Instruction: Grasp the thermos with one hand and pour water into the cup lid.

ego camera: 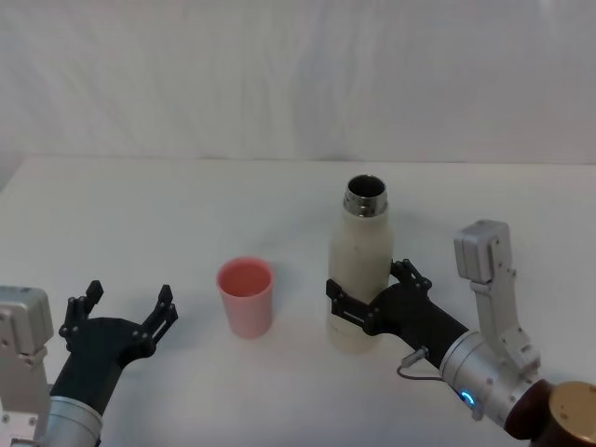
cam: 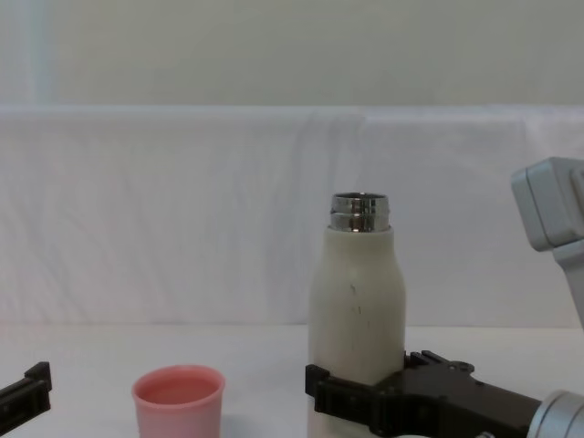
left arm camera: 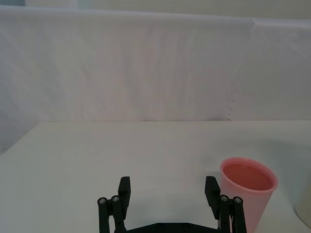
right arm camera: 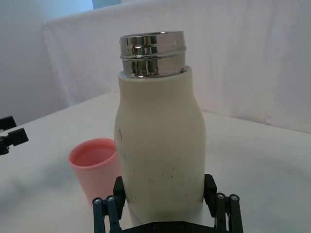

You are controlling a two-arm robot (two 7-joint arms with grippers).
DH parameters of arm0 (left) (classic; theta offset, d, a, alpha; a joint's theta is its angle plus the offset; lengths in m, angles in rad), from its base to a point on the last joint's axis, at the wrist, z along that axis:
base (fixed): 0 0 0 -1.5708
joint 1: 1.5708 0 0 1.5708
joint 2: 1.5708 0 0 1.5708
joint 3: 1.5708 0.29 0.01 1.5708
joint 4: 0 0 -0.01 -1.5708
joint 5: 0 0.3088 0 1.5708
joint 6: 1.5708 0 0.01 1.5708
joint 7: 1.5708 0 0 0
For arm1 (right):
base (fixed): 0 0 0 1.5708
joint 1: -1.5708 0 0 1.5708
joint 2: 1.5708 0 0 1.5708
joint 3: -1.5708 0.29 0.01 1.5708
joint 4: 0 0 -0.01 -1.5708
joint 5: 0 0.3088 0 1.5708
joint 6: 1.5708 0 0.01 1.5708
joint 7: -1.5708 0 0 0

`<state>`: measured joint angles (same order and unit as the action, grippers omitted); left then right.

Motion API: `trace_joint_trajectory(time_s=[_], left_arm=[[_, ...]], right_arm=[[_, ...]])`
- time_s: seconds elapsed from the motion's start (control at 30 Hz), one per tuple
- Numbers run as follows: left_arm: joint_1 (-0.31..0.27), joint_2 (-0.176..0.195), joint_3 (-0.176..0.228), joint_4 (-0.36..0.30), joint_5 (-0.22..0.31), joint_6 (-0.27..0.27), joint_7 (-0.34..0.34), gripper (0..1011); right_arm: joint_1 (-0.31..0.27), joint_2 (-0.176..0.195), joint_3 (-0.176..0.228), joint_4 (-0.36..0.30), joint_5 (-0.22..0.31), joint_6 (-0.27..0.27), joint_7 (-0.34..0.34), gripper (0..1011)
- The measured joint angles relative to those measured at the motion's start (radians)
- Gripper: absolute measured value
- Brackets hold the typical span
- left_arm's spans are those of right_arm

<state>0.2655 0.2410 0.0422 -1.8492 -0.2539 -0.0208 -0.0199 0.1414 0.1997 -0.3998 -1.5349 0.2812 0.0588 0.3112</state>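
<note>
Work at the thermos (ego camera: pixel 359 270) is the step in hand: the right gripper (ego camera: pixel 365 303) has its 2 black fingers (ego camera: pixel 343 300) set either side of the lower body of the bottle. In the right wrist view the pads sit right against the cream wall with no gap that I can see — though how hard they press, if at all, cannot be told. The thermos stands upright on the white table (ego camera: pixel 140 214), its shiny threaded neck open at the top, with no cap on it.

The cup lid (ego camera: pixel 246 295) stands upright to the robot's left of the thermos, near it but not touching. Its pink inside looks empty, so no water has gone in yet, as far as I can judge.

The left gripper (ego camera: pixel 127 315) rests low at the near left of the table, fingers spread wide and holding nothing, apart from the cup lid.

Next, I think, comes a move back of the right gripper, leaving the thermos standing where it is. The fingers are low around a tall bottle — they may knock it as they draw back, and the small light cup could be knocked over if the neck touches it.
</note>
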Motion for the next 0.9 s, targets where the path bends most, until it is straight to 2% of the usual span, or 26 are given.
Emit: trace_joint_trajectory(time_s=[0.37, 0.57, 0.9], left_arm=[[0.0, 0.0, 0.0, 0.0, 0.0, 0.0, 0.0, 1001], [0.0, 0.0, 0.0, 0.0, 0.0, 0.0, 0.0, 1001], [0.0, 0.0, 0.0, 0.0, 0.0, 0.0, 0.0, 1001]], right_arm=[[-0.037, 0.021, 0.006, -0.037, 0.013, -0.016, 0.003, 1000], [-0.081, 0.039, 0.026, -0.07, 0.037, -0.032, 0.003, 1000], [-0.188, 0.088, 0.067, -0.149, 0.084, -0.077, 0.015, 1000]])
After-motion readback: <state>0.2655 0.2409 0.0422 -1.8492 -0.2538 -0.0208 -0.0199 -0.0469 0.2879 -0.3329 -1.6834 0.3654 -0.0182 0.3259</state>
